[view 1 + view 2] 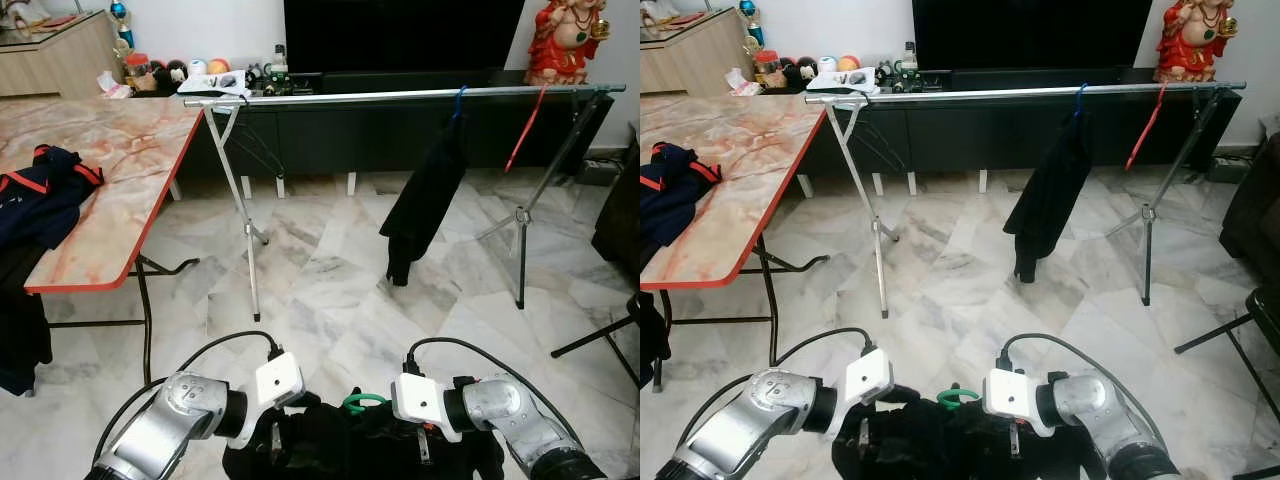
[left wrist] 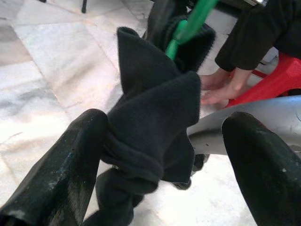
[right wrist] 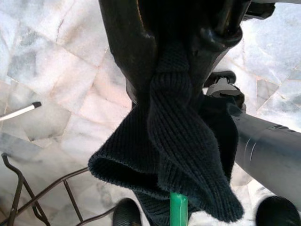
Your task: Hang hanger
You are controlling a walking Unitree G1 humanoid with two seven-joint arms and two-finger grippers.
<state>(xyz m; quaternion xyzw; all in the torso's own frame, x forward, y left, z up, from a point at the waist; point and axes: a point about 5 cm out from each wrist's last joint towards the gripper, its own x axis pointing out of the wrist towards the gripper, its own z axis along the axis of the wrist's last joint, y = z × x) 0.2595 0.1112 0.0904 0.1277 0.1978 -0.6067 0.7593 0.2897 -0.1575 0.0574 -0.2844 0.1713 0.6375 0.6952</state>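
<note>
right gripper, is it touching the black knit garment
Touching: in the right wrist view the right gripper has its fingers pinched on a fold of the black knit garment.

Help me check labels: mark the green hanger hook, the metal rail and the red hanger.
green hanger hook (image 1: 364, 402): left eye view, top of the curve.
metal rail (image 1: 380, 96): left eye view, bare middle stretch.
red hanger (image 1: 524, 132): left eye view, slanting arm.

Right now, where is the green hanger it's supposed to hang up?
The green hanger is low in front of the robot, its hook poking up from the black garment held by the right gripper, well short of the rail.
</note>
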